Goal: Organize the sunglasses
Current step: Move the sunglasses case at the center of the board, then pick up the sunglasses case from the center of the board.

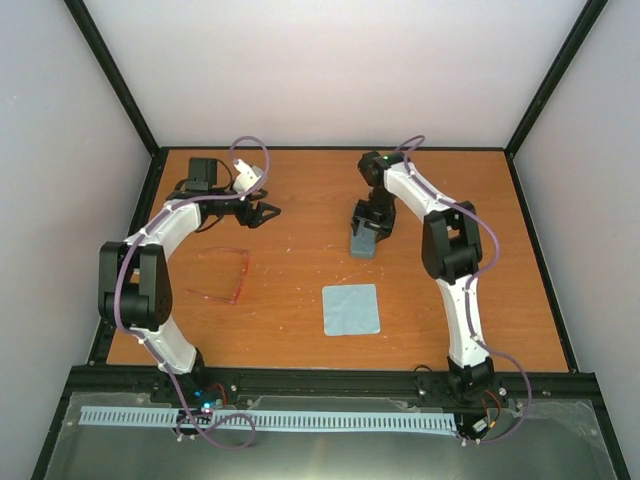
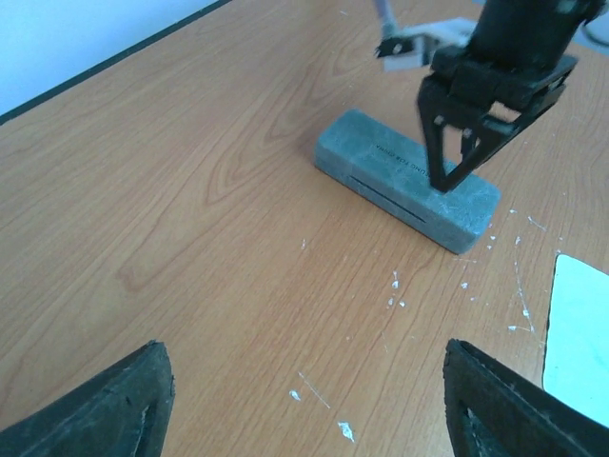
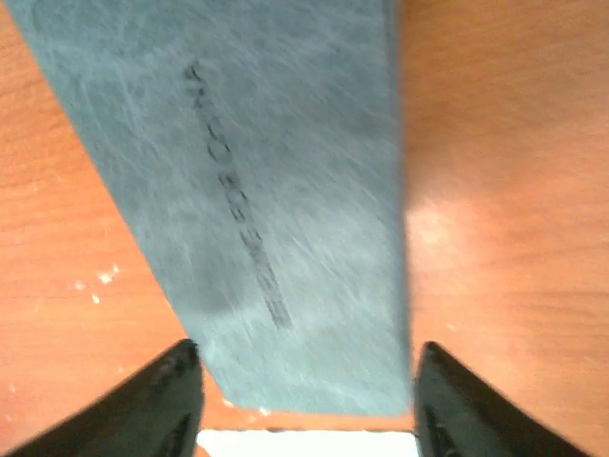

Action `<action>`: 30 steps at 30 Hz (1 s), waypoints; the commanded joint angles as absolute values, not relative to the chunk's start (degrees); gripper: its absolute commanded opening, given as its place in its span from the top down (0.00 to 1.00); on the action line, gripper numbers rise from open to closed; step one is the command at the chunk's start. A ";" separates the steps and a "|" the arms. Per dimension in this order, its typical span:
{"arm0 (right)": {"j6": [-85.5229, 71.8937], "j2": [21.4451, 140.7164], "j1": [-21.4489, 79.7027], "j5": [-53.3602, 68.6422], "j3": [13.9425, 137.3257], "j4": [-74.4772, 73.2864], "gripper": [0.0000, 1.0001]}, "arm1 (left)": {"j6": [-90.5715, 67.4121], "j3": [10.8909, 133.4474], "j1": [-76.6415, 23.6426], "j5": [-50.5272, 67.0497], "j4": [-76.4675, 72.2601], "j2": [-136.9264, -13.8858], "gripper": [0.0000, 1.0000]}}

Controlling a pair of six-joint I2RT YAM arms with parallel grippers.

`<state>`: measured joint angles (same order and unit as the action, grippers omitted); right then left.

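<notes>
The red-pink sunglasses (image 1: 222,275) lie on the table at the left, near my left arm's elbow; neither wrist view shows them. The grey-blue case (image 1: 362,243) lies shut in the middle of the table. It also shows in the left wrist view (image 2: 409,181) and fills the right wrist view (image 3: 266,190). My right gripper (image 1: 371,224) hangs just over the case's near end, jaws open about as wide as the case (image 3: 306,400). It shows from the side in the left wrist view (image 2: 455,171). My left gripper (image 1: 264,212) is open and empty above bare table (image 2: 309,400), left of the case.
A flat light blue cloth (image 1: 351,309) lies on the table in front of the case; its edge shows in the left wrist view (image 2: 580,324) and the right wrist view (image 3: 304,444). Black frame rails run along the table's edges. Small white specks dot the wood.
</notes>
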<state>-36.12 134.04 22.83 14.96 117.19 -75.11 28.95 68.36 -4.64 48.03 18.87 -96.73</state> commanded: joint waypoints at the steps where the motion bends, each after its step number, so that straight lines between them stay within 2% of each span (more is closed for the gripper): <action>1: -36.70 125.99 19.35 11.47 110.34 -72.89 0.54 | 28.39 72.57 -6.36 51.09 18.73 -98.61 0.23; 2: -36.62 125.25 18.21 11.55 108.90 -71.77 0.61 | 27.26 73.35 -6.71 51.56 19.13 -99.22 0.24; 3: -36.39 124.90 16.74 11.89 108.13 -70.81 0.63 | 26.17 74.36 -7.25 51.56 19.86 -100.06 0.24; 9: -33.51 125.08 11.82 13.28 109.07 -67.58 0.63 | 25.46 81.22 -15.01 43.84 27.67 -105.18 0.22; 12: -31.19 128.59 11.90 13.71 110.40 -70.71 0.73 | 24.56 85.24 -17.29 40.57 31.54 -108.51 0.23; 22: -30.73 133.58 17.42 16.18 109.64 -66.91 0.74 | 21.95 91.50 -18.18 31.70 33.79 -113.25 0.20; 30: -30.76 135.56 21.10 19.36 113.01 -66.80 0.74 | 21.62 88.63 -18.78 30.68 31.45 -111.69 0.17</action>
<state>-30.89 134.13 19.27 16.73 110.87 -67.55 22.79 88.79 -18.41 32.01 32.16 -112.81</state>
